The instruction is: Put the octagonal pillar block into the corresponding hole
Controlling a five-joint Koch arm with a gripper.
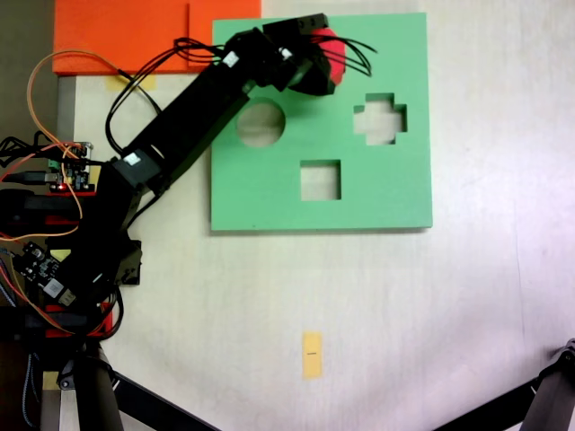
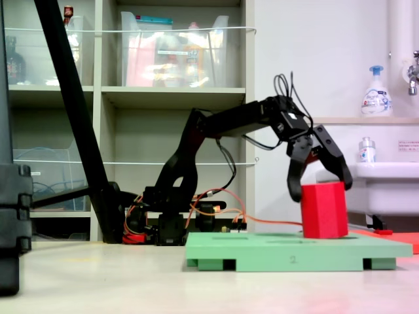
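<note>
Claw: the claw (image 2: pixel 321 186) straddles the top of the octagonal pillar block (image 2: pixel 324 210), jaws spread on either side of it; whether the tips press the foam or stand just off it cannot be told.
Block: upright on the far part of the green foam board (image 1: pixel 377 202), its base at or slightly sunk into the board's surface; from above only a red edge (image 1: pixel 332 58) shows past the arm.
Corresponding hole: hidden under the block and claw; the round cutout (image 1: pixel 260 124), cross-shaped cutout (image 1: pixel 380 118) and square cutout (image 1: pixel 321 180) lie open.
Progress: the block looks unseated, most of its height above the board.
Risk: if its eight sides are turned off the hole's, pressing would jam or tilt the foam.
Risk: letting go early could leave it perched, leaning.
Desk: a yellow tag (image 1: pixel 312 354) lies well apart from the board.
</note>
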